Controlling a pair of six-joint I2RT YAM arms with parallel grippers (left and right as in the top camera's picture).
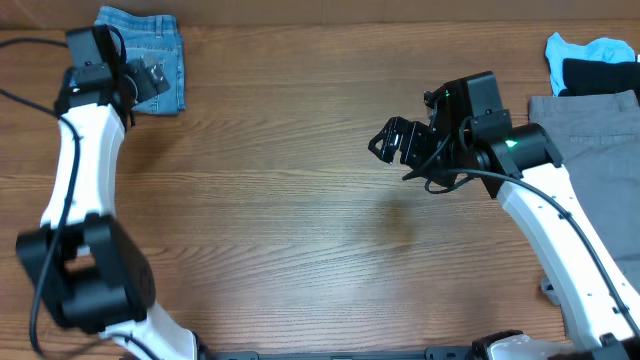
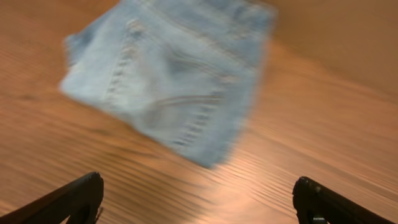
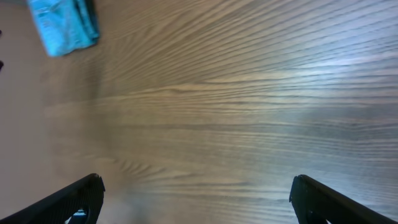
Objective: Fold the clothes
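- Jeans [image 1: 152, 35] look done to me? Folded packet, upper left of the overhead frame, flat on the table [image 1: 300, 250]. Which of the 2 arms is on it?
- Left one. The left gripper [image 2: 199, 198] hangs over the packet, jaws spread wide with nothing between them, so it's gripping nothing. In its blurry wrist view the denim lies up-frame of the fingers, twisted a bit, back pocket facing up.
- Long axis?
- Barely 1. It's close to square, slightly taller than wide in the overhead. The right gripper [image 1: 392, 140] sits right of centre, well apart from it, also wide open and empty over bare wood.
- So what's next?
- My guess is the grey garment [image 1: 590, 130] at the right edge, by a blue cloth [image 1: 600, 48]. That's the right arm's side, so the reach goes rightward, away from the denim.
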